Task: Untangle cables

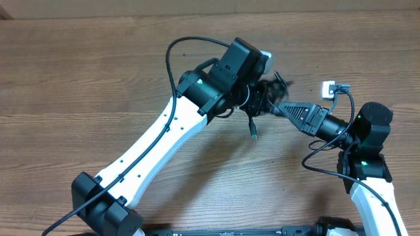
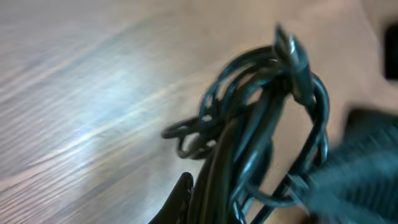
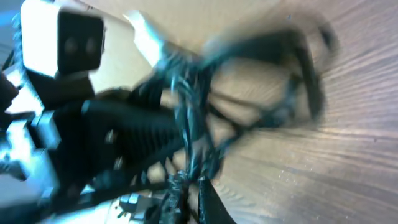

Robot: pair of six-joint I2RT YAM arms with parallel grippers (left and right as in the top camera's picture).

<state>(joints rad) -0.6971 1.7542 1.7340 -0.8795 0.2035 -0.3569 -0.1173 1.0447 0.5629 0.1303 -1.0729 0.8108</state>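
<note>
Bunched thin black cords close against the left wrist lens: tight crossed loops, raised off the brown wood-grain desk, just right of its middle toward the far side, between both arms. One loose plug end dangling nearward below the bunch. Black two-finger left hand closed, by the look of it, on the lower stems of the bunch. Dark right hand reaching in from the right, tips against the loops — shut, but too blurred to tell whether gripping anything. Likely trouble from here: hauling apart with loops crossed, cinching the knot tighter; a thin strand slipping from the pinch, dropping the bunch; snagging a loop on a finger — or on the thicker arm wiring nearby.
</note>
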